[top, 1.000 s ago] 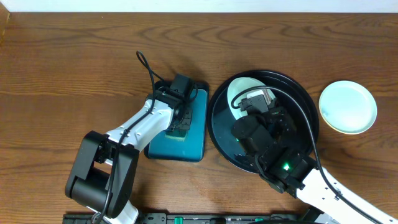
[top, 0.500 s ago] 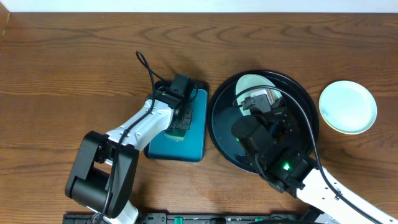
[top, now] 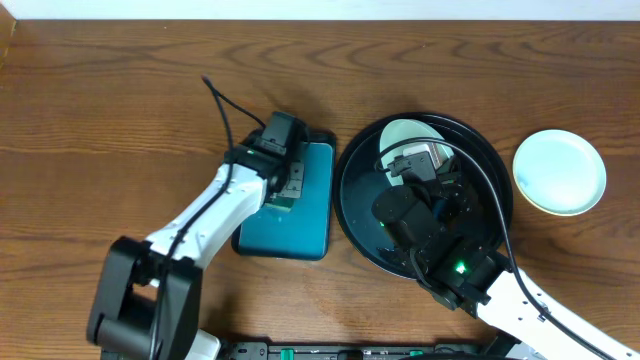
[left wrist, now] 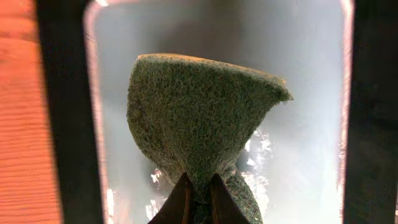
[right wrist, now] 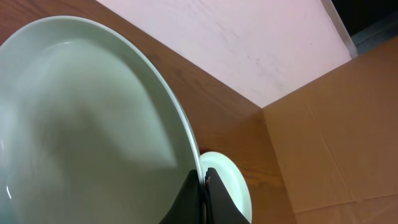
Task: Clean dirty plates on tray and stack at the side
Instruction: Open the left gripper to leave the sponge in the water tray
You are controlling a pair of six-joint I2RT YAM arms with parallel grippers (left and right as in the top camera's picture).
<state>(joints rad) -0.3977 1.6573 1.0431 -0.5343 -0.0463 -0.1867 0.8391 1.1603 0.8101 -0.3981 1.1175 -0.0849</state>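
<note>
Overhead: my left pincer (top: 283,190) hangs left of the tray (top: 355,225), my right pincer (top: 412,160) inside it. A mint plate (top: 560,172) lies on the desk (top: 120,100), right of the tray.
Left wrist: closed on a sponge (left wrist: 199,118).
Right wrist: pinching the tilted plate (right wrist: 74,124) by its rim.

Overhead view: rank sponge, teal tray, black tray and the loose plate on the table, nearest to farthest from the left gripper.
1. sponge: pinched in the left gripper.
2. teal tray: directly beneath the gripper.
3. black tray: next over, on the right.
4. loose plate: far right, beyond the black tray.
</note>
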